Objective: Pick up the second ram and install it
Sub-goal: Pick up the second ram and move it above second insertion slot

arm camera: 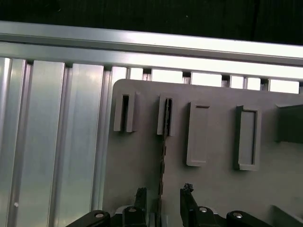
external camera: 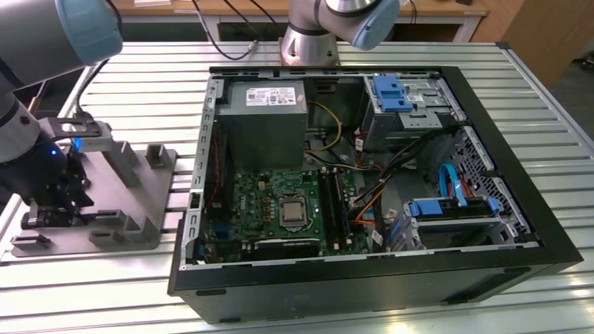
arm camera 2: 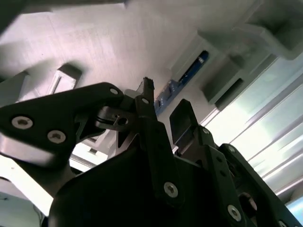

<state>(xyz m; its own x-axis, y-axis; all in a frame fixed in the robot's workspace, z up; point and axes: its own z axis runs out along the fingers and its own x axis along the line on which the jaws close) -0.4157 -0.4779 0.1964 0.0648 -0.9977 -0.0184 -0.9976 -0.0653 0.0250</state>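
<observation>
The gripper (arm camera: 163, 203) hangs low over the grey tray (arm camera: 213, 189) with its fingers (arm camera: 140, 197) apart. One finger sits on each side of the second ram (arm camera: 164, 151), and as far as the first wrist view shows, neither presses on it. The ram stands on edge, thin and dark, with one end seated in a narrow upright holder (arm camera: 165, 116) on the tray. In the second wrist view the ram (arm camera 2: 189, 75) runs away past the fingertips along the tray.

The step in hand looks like the pick-up, at the point of lining up before a squeeze; nothing is lifted yet. To my eye a clean grasp calls for fingers square to the board and centred on it, since something this thin would tip or twist easily.

In the exterior view the tray (external camera: 139, 209) lies on the slatted desk (external camera: 547, 167), close beside the open computer case (external camera: 371, 285) at its nine o'clock. Inside, the green motherboard (external camera: 269, 202) carries its long black slots (external camera: 336, 202) at about three o'clock from the processor socket (external camera: 293, 209).
</observation>
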